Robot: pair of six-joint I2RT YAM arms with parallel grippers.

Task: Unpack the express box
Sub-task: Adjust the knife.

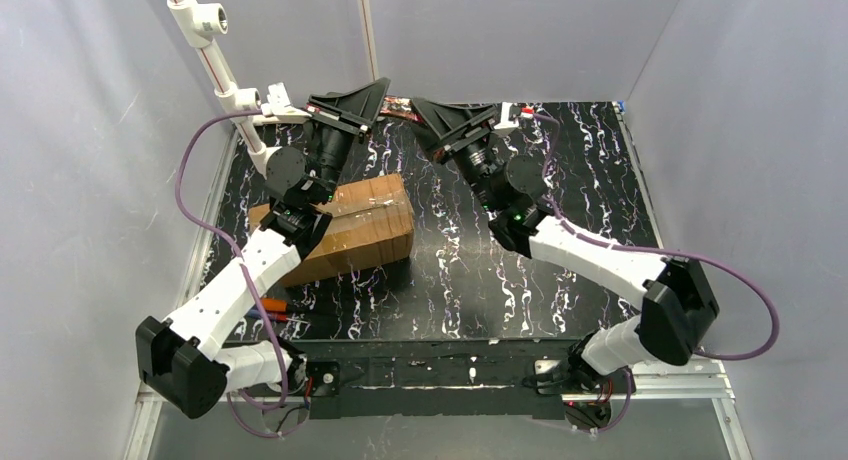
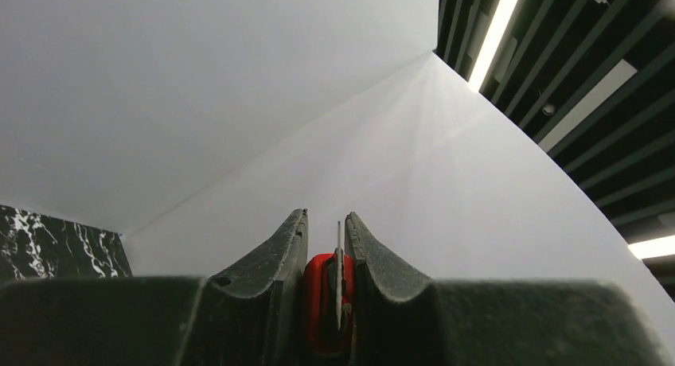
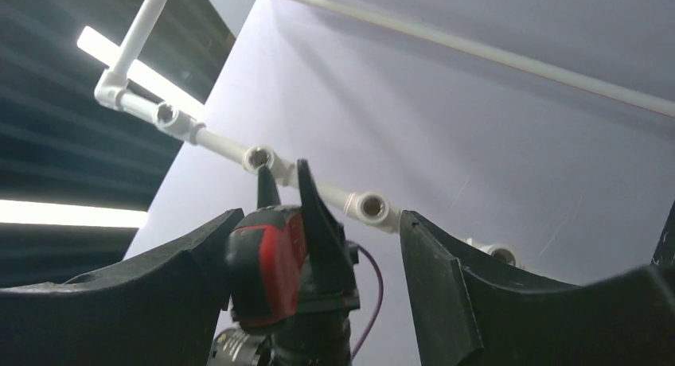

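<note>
1. The box (image 1: 360, 225) is lying on the bench (image 1: 450, 280). It is looking closed, with glossy tape running across its top, and the left arm is reaching over its left end.
2. The left pincer (image 2: 326, 216) is hovering above and behind the box, pointing up and away from it. It is clenching a red cutter (image 2: 322, 302), whose thin blade is showing between the fingers.
3. The right pincer (image 3: 318, 215) is hanging raised, behind and to the right of the box, with its jaws standing wide and released. In its wrist view the cutter is sitting between its fingers. One finger is well apart from the cutter; whether the other is touching it cannot be told.
4. The step in hand is probably passing the cutter from the left pincer to the right. Cutting is not yet starting, and nothing is coming out of the box.
5. The next move is likely calling for three things:
   - The right pincer is needing to close on the cutter and take it over.
   - The right pincer is needing to tip the blade down onto the tape atop the box.
   - The left arm is likely needing to steady the box beside the cut.
</note>
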